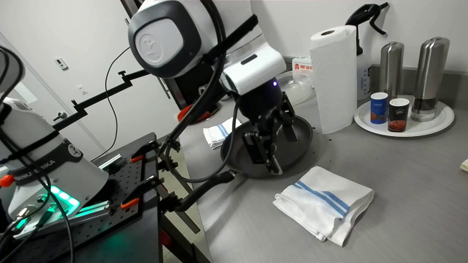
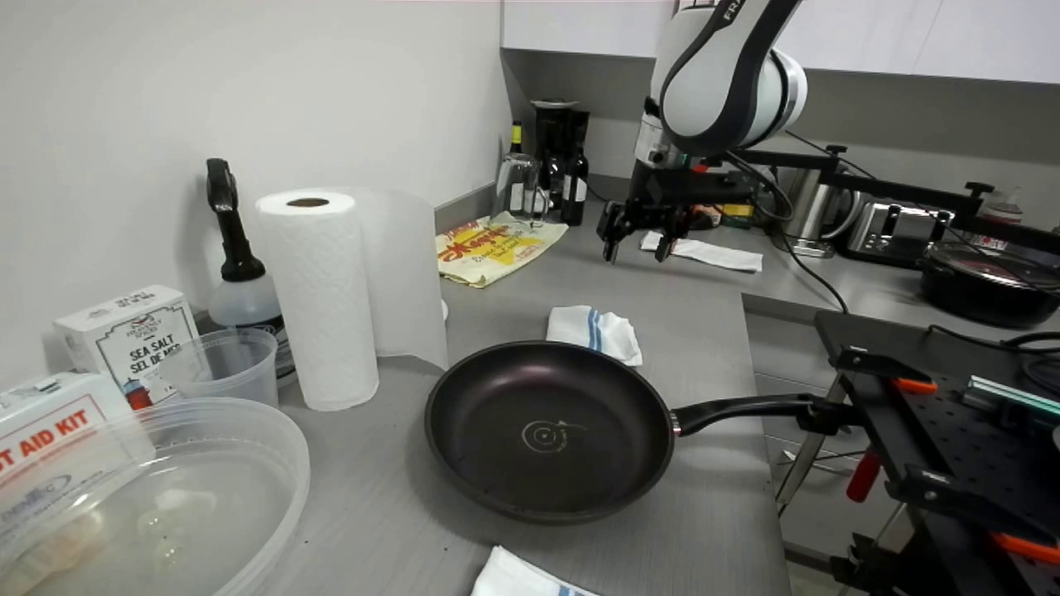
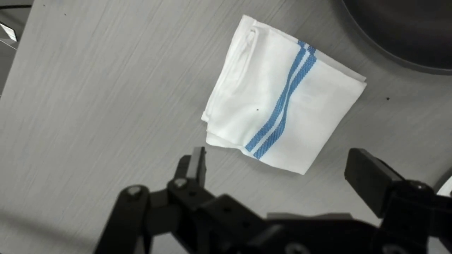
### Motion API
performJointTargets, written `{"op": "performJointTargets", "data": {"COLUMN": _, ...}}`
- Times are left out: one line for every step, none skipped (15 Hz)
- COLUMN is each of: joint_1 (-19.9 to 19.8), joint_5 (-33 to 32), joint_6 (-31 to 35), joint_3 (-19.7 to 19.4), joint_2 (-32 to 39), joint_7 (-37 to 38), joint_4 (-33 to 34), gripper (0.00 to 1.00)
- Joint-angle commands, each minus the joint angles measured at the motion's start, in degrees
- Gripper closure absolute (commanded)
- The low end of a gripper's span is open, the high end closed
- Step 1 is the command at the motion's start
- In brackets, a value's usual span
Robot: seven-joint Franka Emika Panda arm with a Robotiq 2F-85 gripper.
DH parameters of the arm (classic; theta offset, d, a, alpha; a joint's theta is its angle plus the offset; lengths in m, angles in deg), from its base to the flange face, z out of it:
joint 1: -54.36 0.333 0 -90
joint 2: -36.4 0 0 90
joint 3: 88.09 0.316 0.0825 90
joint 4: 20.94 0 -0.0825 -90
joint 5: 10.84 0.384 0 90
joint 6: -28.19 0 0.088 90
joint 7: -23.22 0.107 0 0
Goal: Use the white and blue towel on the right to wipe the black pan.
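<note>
The white and blue towel (image 1: 325, 201) lies folded on the grey counter beside the black pan, two blue stripes across it. It also shows in an exterior view (image 2: 575, 327), partly behind the pan rim, and in the wrist view (image 3: 282, 95). The black pan (image 1: 301, 146) lies flat and empty; it shows whole in an exterior view (image 2: 551, 430), and its edge shows in the wrist view (image 3: 409, 31). My gripper (image 1: 284, 152) is open and empty, raised above the counter and apart from the towel. Its fingers in the wrist view (image 3: 277, 154) stand wide apart just below the towel's lower edge.
A second striped towel (image 1: 221, 131) lies on the pan's other side. A paper towel roll (image 1: 334, 80) stands near the wall. A white plate (image 1: 360, 115) holds grinders and shakers. The pan handle (image 2: 737, 408) reaches past the counter edge. A clear plastic tub (image 2: 281, 480) stands beside the pan.
</note>
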Motion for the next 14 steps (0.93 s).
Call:
{"op": "performJointTargets", "data": {"joint_1": 0.9, "joint_5": 2.8, "joint_6": -0.1, "joint_3": -0.3, "joint_2": 3.4, "joint_7": -1.9, "joint_4": 1.8, "gripper": 0.0}}
{"op": "performJointTargets", "data": {"joint_1": 0.9, "joint_5": 3.0, "joint_6": 0.0, "joint_3": -0.3, "joint_2": 4.3, "joint_7": -1.8, "joint_4": 2.2, "gripper": 0.0}}
{"op": "performJointTargets", "data": {"joint_1": 0.9, "joint_5": 3.3, "joint_6": 0.0, "joint_3": -0.2, "joint_2": 5.4, "joint_7": -1.8, "joint_4": 2.7, "gripper": 0.0}}
{"op": "performJointTargets", "data": {"joint_1": 1.0, "joint_5": 3.5, "joint_6": 0.1, "joint_3": -0.3, "joint_2": 6.6, "joint_7": -1.6, "joint_4": 3.4, "gripper": 0.0}}
{"op": "performJointTargets", "data": {"joint_1": 1.0, "joint_5": 3.8, "joint_6": 0.1, "joint_3": -0.3, "joint_2": 7.6, "joint_7": -1.5, "joint_4": 4.1, "gripper": 0.0}}
{"op": "performJointTargets", "data": {"joint_1": 1.1, "joint_5": 4.0, "joint_6": 0.2, "joint_3": -0.2, "joint_2": 9.0, "joint_7": -1.4, "joint_4": 5.1, "gripper": 0.0}}
{"op": "performJointTargets", "data": {"joint_1": 1.2, "joint_5": 4.3, "joint_6": 0.2, "joint_3": -0.1, "joint_2": 10.1, "joint_7": -1.3, "joint_4": 6.0, "gripper": 0.0}}
{"op": "performJointTargets", "data": {"joint_1": 1.0, "joint_5": 4.7, "joint_6": 0.5, "joint_3": 0.4, "joint_2": 11.4, "joint_7": -1.5, "joint_4": 6.9, "gripper": 0.0}}
{"op": "performJointTargets", "data": {"joint_1": 0.8, "joint_5": 5.0, "joint_6": 0.3, "joint_3": 1.0, "joint_2": 12.5, "joint_7": -1.7, "joint_4": 8.0, "gripper": 0.0}}
{"op": "performJointTargets", "data": {"joint_1": 0.7, "joint_5": 5.3, "joint_6": 0.2, "joint_3": 1.4, "joint_2": 13.5, "joint_7": -1.8, "joint_4": 9.1, "gripper": 0.0}}
{"op": "performJointTargets", "data": {"joint_1": 0.5, "joint_5": 5.5, "joint_6": -0.1, "joint_3": 2.0, "joint_2": 14.6, "joint_7": -2.1, "joint_4": 10.5, "gripper": 0.0}}
{"op": "performJointTargets", "data": {"joint_1": 0.3, "joint_5": 5.6, "joint_6": -0.2, "joint_3": 2.5, "joint_2": 15.6, "joint_7": -2.5, "joint_4": 11.8, "gripper": 0.0}}
{"op": "performJointTargets", "data": {"joint_1": 0.3, "joint_5": 5.7, "joint_6": -0.2, "joint_3": 2.7, "joint_2": 16.3, "joint_7": -2.6, "joint_4": 12.6, "gripper": 0.0}}
{"op": "performJointTargets", "data": {"joint_1": 0.3, "joint_5": 5.7, "joint_6": -0.1, "joint_3": 2.9, "joint_2": 17.0, "joint_7": -2.7, "joint_4": 13.5, "gripper": 0.0}}
